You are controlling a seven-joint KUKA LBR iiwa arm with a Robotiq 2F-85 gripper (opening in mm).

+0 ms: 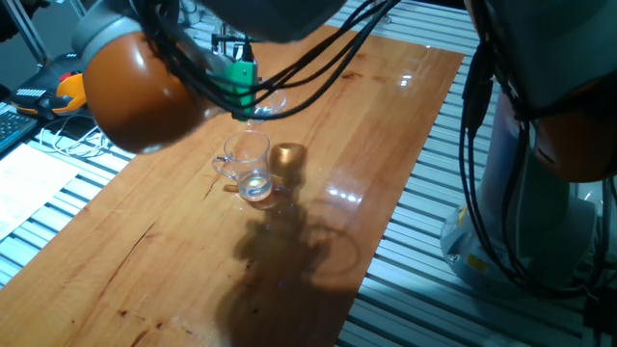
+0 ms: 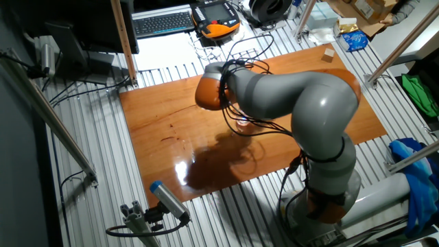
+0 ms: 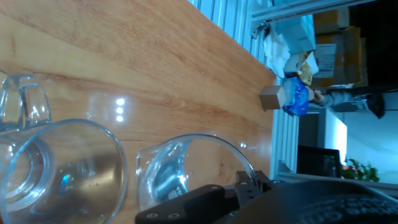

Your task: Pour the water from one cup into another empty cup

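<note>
In the hand view the mug (image 3: 59, 165) lies at the left, its loop handle (image 3: 25, 102) at the far left edge and its open mouth turned toward the camera; just to its right is the tumbler (image 3: 186, 168), lying over on its side in this view with its rim beside the mug's rim; whether the two rims touch cannot be told. The dark body of the gripper (image 3: 249, 202) fills the lower right of that view; its jaws seem closed on the tumbler, since the glass hangs tipped above the worktop (image 1: 386, 125) with nothing else under it, though the contact itself is hidden.

In one fixed view the mug (image 1: 247, 166) stands upright near the middle of the worktop, and the tumbler (image 1: 258, 104) hangs tilted just above and behind it, under the green part of the hand; the other fixed view hides both cups behind the arm.

The step in hand looks like the pour itself; some water can be made out in the bottom of the mug. Next the tilt would need to deepen slowly, with the tumbler's lip kept over the mug's mouth; then the glass should be righted and set down well apart from the mug.
</note>
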